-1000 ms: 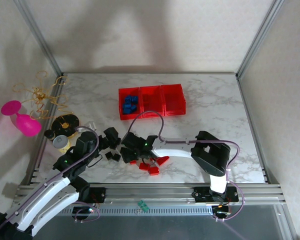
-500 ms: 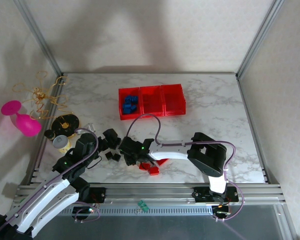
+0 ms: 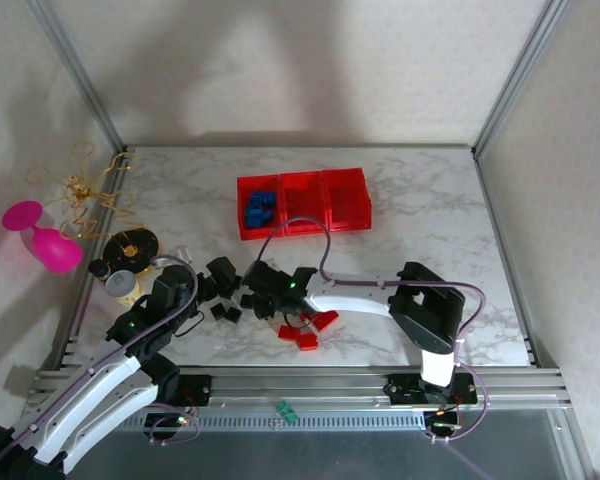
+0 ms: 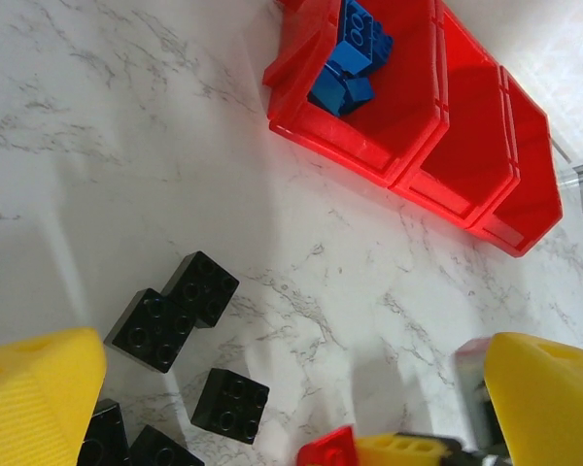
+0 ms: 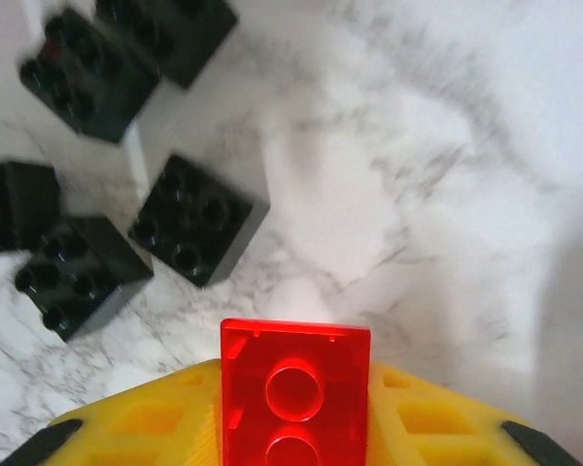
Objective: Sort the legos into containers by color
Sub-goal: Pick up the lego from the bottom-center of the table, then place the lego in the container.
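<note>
the step in hand looks like the pick-up of a red piece. the right jaws are pinching a red brick [image 5: 294,388] by its sides, hollow underside facing the wrist camera, seated between their yellow pads [image 5: 146,432]. whether it has left the surface [image 3: 420,220] yet i cannot tell. in the top view these jaws sit near the middle of the surface's near half. the black bricks [image 3: 223,272] lie at their 9 o'clock and the loose red bricks [image 3: 305,330] at their 4 o'clock. the containers [image 3: 303,203] stand well apart at 12 to 1 o'clock. the left jaws are spread wide and hold nothing, hanging over the black bricks.

as i judge it, the next move is to lift clear of the black pieces just beside the jaws and carry the brick toward 12 o'clock. it should be let go over a compartment other than the 9 o'clock one, which already has the blue bricks [image 3: 260,208]. the middle and 3 o'clock compartments look bare, so either could take red. most of the sorting is left: black and red pieces lie unsorted.

the bricks are hard, glossy moulded plastic, boxy with round studs. the held one is clear bright red, and the black ones near it are mostly squat four-stud squares. the containers are translucent red, thin and low-walled, three joined in a row, so a red brick may be hard to pick out inside them. the surface is smooth white marble pattern with grey veins, likely slick enough for nudged pieces to slide.
</note>
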You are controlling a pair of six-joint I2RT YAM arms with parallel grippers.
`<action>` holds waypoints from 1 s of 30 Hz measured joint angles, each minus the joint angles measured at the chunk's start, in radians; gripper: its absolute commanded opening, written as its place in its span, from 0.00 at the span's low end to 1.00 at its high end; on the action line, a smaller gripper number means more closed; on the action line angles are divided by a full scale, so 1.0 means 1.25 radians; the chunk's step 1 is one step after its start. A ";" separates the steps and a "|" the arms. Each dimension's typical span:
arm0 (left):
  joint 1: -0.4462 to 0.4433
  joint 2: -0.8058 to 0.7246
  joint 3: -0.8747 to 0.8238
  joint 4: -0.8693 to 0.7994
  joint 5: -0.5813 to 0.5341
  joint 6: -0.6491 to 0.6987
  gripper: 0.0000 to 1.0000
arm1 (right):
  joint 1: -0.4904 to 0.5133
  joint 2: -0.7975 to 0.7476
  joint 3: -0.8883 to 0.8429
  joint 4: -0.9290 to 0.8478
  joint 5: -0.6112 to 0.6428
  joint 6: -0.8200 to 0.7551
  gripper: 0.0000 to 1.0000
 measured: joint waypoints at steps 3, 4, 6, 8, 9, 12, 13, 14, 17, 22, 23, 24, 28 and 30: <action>0.000 0.029 0.023 0.012 0.001 0.005 1.00 | -0.054 -0.028 0.023 -0.008 0.017 -0.028 0.34; 0.000 0.039 0.030 0.018 0.001 0.008 1.00 | -0.074 -0.034 0.032 -0.009 0.023 -0.039 0.34; 0.000 0.059 0.042 0.032 0.002 0.014 0.99 | -0.117 -0.038 0.052 -0.009 0.038 -0.063 0.34; 0.000 0.080 0.054 0.045 0.004 0.019 1.00 | -0.162 -0.038 0.072 -0.006 0.049 -0.088 0.34; 0.000 0.094 0.060 0.055 0.006 0.021 1.00 | -0.184 -0.038 0.081 -0.005 0.058 -0.101 0.34; 0.000 0.130 0.073 0.081 0.010 0.029 1.00 | -0.245 -0.027 0.119 0.003 0.073 -0.134 0.34; 0.000 0.143 0.076 0.092 0.013 0.032 1.00 | -0.265 -0.017 0.138 0.009 0.080 -0.146 0.34; 0.000 0.152 0.078 0.101 0.015 0.034 1.00 | -0.277 -0.005 0.156 0.013 0.085 -0.155 0.34; 0.000 0.192 0.089 0.129 0.025 0.043 1.00 | -0.308 0.048 0.226 0.026 0.106 -0.187 0.35; 0.000 0.251 0.111 0.169 0.035 0.054 1.00 | -0.342 0.147 0.316 0.050 0.128 -0.236 0.37; 0.000 0.261 0.114 0.177 0.038 0.056 1.00 | -0.350 0.166 0.332 0.052 0.128 -0.243 0.37; 0.000 0.269 0.116 0.186 0.043 0.057 1.00 | -0.357 0.182 0.343 0.057 0.127 -0.250 0.37; 0.000 0.291 0.117 0.213 0.051 0.059 1.00 | -0.381 0.236 0.392 0.060 0.127 -0.268 0.39; 0.000 0.304 0.118 0.217 0.055 0.060 0.99 | -0.393 0.267 0.423 0.062 0.129 -0.276 0.42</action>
